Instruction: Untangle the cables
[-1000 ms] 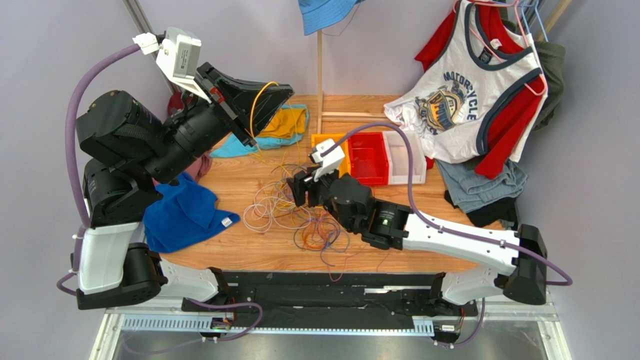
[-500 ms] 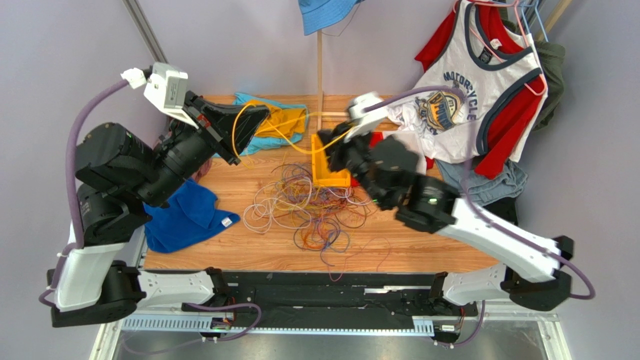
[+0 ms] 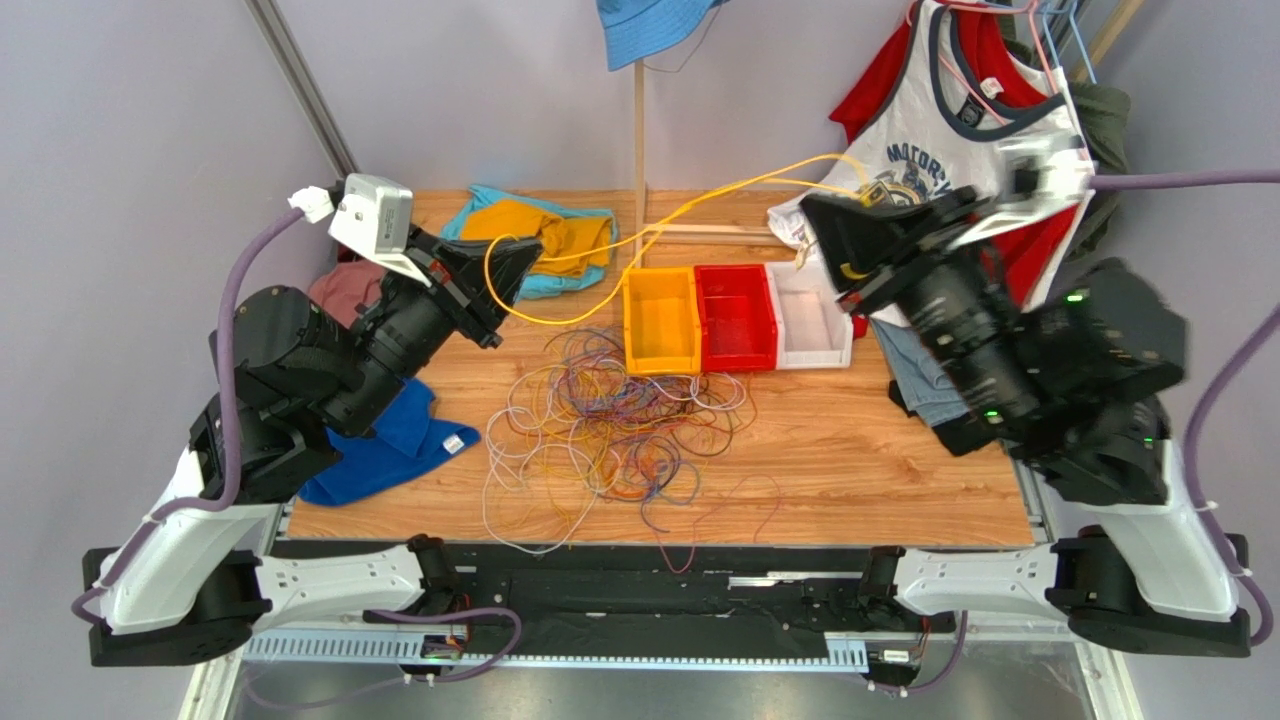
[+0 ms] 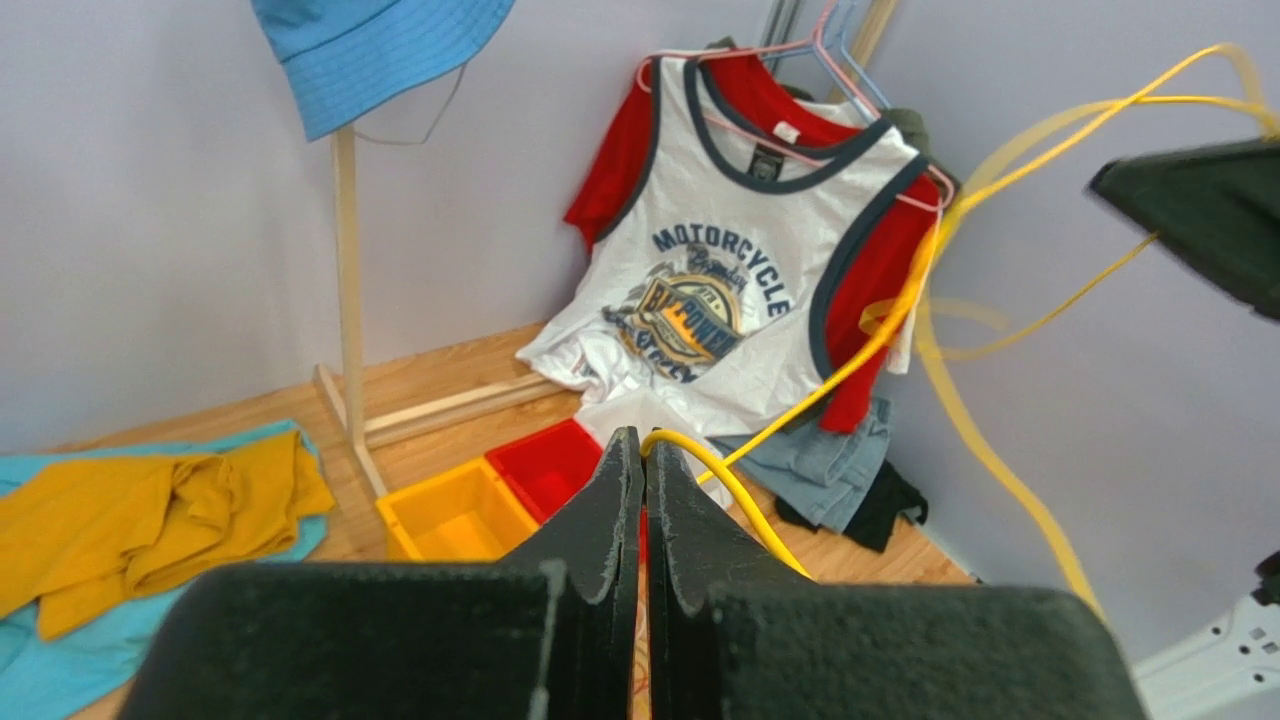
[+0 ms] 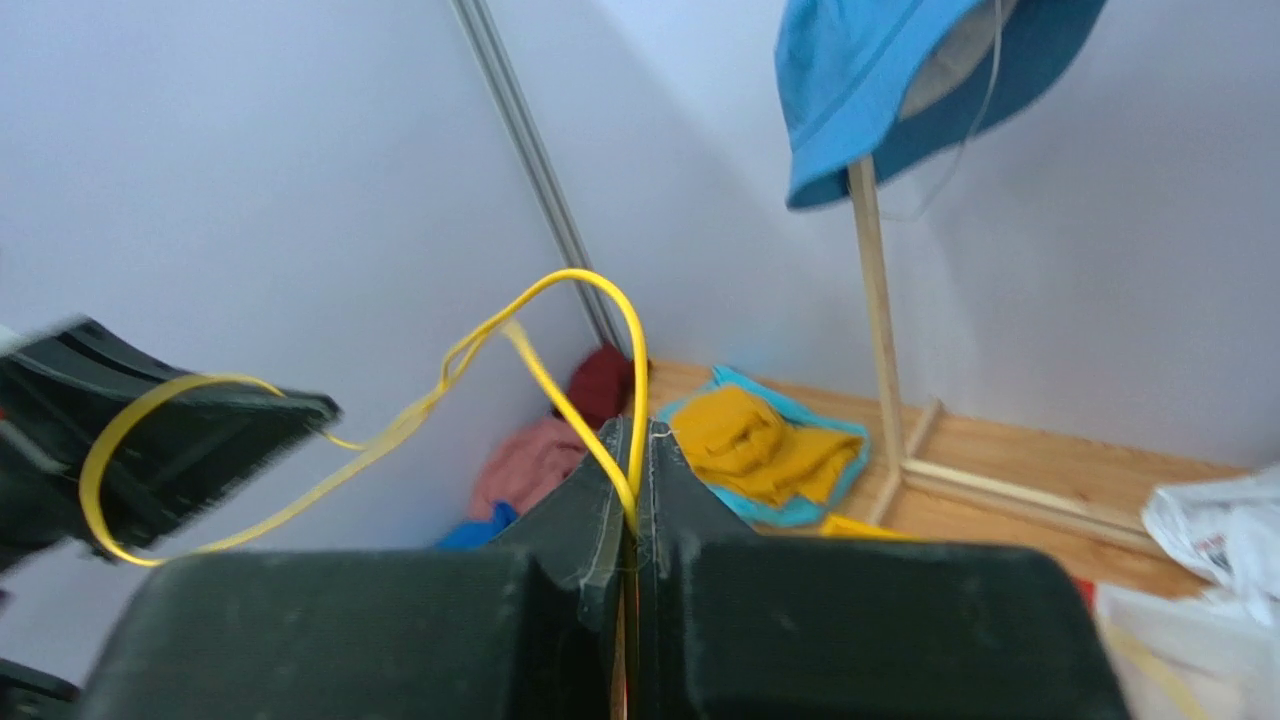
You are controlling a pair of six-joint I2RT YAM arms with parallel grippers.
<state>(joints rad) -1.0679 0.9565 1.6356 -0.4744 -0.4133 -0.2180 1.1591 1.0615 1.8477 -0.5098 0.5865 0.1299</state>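
A tangle of thin cables (image 3: 616,428) in white, purple, orange and yellow lies on the wooden table in front of the bins. One yellow cable (image 3: 751,170) hangs in the air above the table, strung between both grippers. My left gripper (image 3: 526,258) is raised at the left and shut on one end of it. In the left wrist view the yellow cable (image 4: 721,488) comes out at the closed tips of that gripper (image 4: 643,446). My right gripper (image 3: 819,210) is high at the right. It is shut on the yellow cable (image 5: 579,278), which loops out from its tips (image 5: 631,431).
Yellow (image 3: 663,323), red (image 3: 733,318) and white (image 3: 809,315) bins stand in a row at mid-table. A blue cloth (image 3: 376,435) lies at the left, a yellow-teal garment (image 3: 556,240) at the back. A wooden stand (image 3: 639,150) and hanging shirts (image 3: 962,165) are behind.
My right gripper shut on the yellow cable in the air above the pile, then swung up and far to the right with it. The left gripper came lower, and the cable now spans both.
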